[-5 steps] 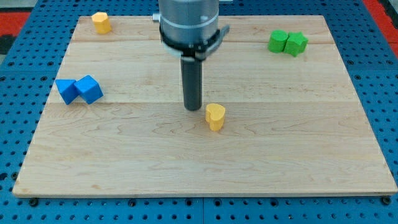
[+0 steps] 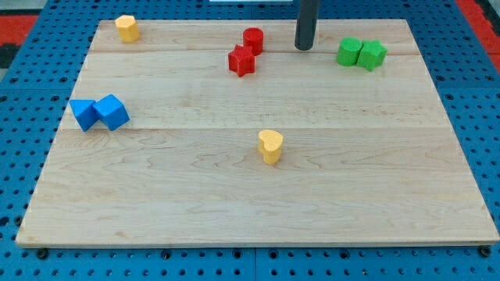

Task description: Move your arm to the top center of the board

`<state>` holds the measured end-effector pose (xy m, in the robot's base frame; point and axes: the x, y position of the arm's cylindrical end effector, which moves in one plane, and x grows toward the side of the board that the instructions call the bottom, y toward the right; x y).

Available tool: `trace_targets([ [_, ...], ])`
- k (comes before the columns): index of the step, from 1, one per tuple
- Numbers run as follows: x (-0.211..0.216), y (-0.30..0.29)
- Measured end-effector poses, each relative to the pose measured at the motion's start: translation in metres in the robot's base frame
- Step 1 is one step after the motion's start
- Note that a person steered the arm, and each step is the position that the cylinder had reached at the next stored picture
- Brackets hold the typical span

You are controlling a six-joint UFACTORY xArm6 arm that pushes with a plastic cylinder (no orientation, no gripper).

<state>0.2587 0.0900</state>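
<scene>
My tip (image 2: 304, 46) rests on the wooden board (image 2: 258, 195) near the view's top, a little right of centre. It stands apart from all blocks. A red cylinder (image 2: 253, 40) lies to its left, with a red star block (image 2: 242, 60) just below that. A green cylinder (image 2: 349, 51) and a green star block (image 2: 373, 55) lie to the tip's right.
A yellow heart block (image 2: 270, 146) sits near the board's middle. Two blue blocks (image 2: 100, 113) touch each other at the view's left. A yellow block (image 2: 127, 28) sits at the top left corner. Blue pegboard surrounds the board.
The rod has moved from beside the yellow heart block up and to the right, to the board's top. The arm's body has left the view, uncovering the two red blocks.
</scene>
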Motion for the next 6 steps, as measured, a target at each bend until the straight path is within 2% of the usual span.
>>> trace_targets([
  [2,-0.015,-0.003],
  [4,-0.024,-0.047],
  [5,-0.037,-0.051],
  [6,-0.034,-0.029],
])
